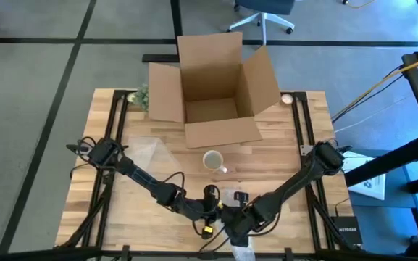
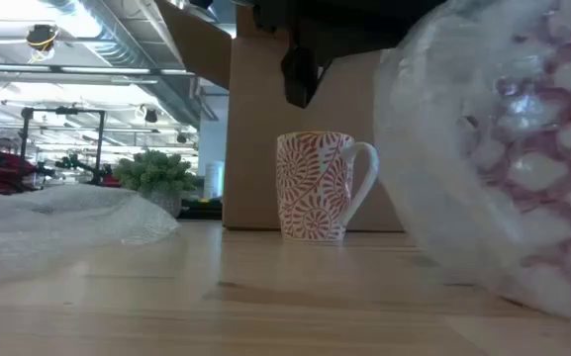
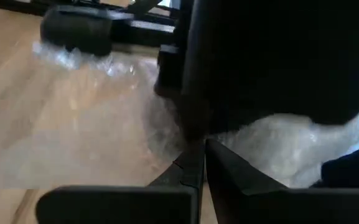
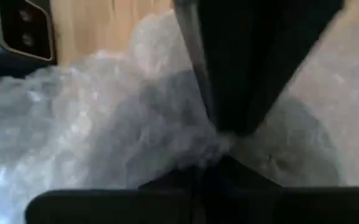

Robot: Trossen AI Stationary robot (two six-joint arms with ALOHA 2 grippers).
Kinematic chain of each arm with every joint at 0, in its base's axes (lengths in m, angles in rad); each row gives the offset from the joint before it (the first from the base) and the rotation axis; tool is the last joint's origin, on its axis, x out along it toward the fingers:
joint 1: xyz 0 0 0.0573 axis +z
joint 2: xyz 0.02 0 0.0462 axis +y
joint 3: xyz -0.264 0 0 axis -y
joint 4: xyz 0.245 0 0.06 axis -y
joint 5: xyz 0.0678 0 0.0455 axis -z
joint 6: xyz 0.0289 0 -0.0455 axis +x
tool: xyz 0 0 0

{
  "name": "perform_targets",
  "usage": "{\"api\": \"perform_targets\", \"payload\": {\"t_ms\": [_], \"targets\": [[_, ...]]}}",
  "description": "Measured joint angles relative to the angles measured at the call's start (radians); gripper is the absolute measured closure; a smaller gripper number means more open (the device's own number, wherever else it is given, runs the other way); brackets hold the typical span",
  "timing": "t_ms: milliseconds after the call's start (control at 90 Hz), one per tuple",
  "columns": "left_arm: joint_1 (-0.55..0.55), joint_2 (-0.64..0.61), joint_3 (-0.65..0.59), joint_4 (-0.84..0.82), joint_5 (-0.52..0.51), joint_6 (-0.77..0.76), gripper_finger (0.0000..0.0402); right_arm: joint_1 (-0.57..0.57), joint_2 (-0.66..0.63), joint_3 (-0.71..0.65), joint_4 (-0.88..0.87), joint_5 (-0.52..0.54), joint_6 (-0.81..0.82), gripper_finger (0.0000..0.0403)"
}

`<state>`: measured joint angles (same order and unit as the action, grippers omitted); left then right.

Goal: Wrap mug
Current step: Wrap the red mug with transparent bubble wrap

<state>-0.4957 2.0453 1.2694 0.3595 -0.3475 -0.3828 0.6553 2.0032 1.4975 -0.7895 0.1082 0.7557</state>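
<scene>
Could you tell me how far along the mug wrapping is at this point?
Early. The mug stands bare and upright on the table, in front of the open cardboard box. In hand: the left gripper and right gripper are at the near edge, both shut on bubble wrap. Left: bringing the wrap to the mug and covering it.

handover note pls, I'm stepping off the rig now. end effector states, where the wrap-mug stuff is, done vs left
Left end effector: low at the near table edge, fingers closed on the bubble wrap.
Right end effector: right beside it at the near edge, also pinched shut on the bubble wrap.
Mug: upright and bare at mid-table, just in front of the open cardboard box, handle toward the right arm's side.
A second clear sheet lies flat on the left side of the table.
Done: both arms have hold of the wrap.
Left: bring the wrap to the mug and wrap it; nothing is around the mug yet.
</scene>
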Motion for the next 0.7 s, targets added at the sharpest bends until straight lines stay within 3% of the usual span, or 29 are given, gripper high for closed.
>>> {"api": "perform_targets", "payload": {"t_ms": [256, 422, 589, 700], "targets": [[-0.008, -0.035, -0.002, -0.043, 0.009, 0.02, 0.0401, -0.015, -0.018, 0.021, -0.032, -0.005, -0.008, 0.0402], [-0.032, -0.163, 0.013, -0.226, -0.028, 0.023, 0.0401, -0.013, -0.018, 0.021, -0.031, -0.004, -0.009, 0.0402], [-0.048, -0.232, 0.014, -0.488, -0.25, -0.024, 0.0401, -0.014, -0.018, 0.021, -0.024, 0.011, -0.021, 0.0402], [-0.016, -0.223, 0.006, -0.503, -0.353, -0.034, 0.0401, -0.014, -0.018, 0.021, -0.022, 0.011, -0.023, 0.0402]]}}
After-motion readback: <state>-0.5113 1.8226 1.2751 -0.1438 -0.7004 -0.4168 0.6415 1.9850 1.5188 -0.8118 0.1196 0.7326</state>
